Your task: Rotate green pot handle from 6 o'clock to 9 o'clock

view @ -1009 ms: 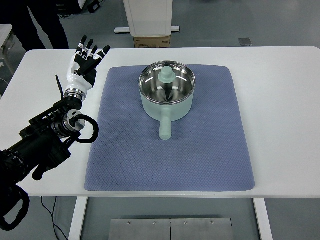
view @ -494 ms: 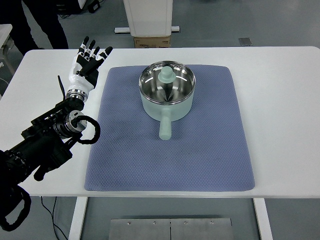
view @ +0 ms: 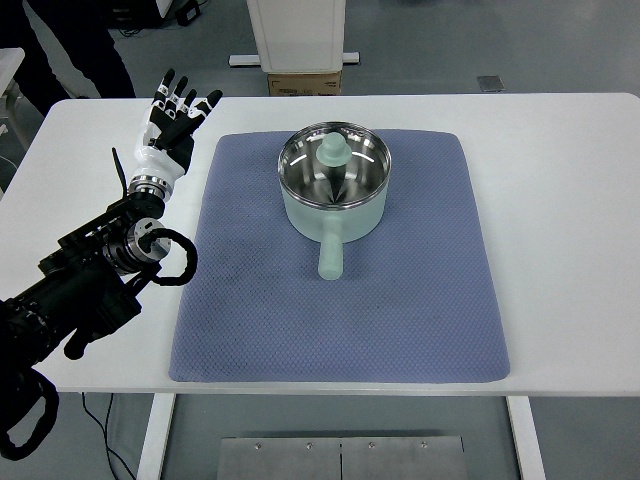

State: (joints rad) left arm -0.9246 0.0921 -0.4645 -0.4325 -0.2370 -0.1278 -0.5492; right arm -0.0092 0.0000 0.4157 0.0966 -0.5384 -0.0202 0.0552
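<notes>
- Your left hand is up over the bare table, just off the mat's far-left corner, fingers spread wide and holding nothing.
- The left arm comes in from the lower left edge, all of it off the mat.
- You have the pot standing upright on the mat's far half, near the middle across.
- Its handle points straight toward you, at 6 o'clock, lying over the mat.
- A pale green knob shape shows inside the steel bowl; you cannot tell whether it is a lid part or a reflection.
- The hand and pot are well apart.
- A person's dark legs stand beyond the table's far-left corner.
</notes>
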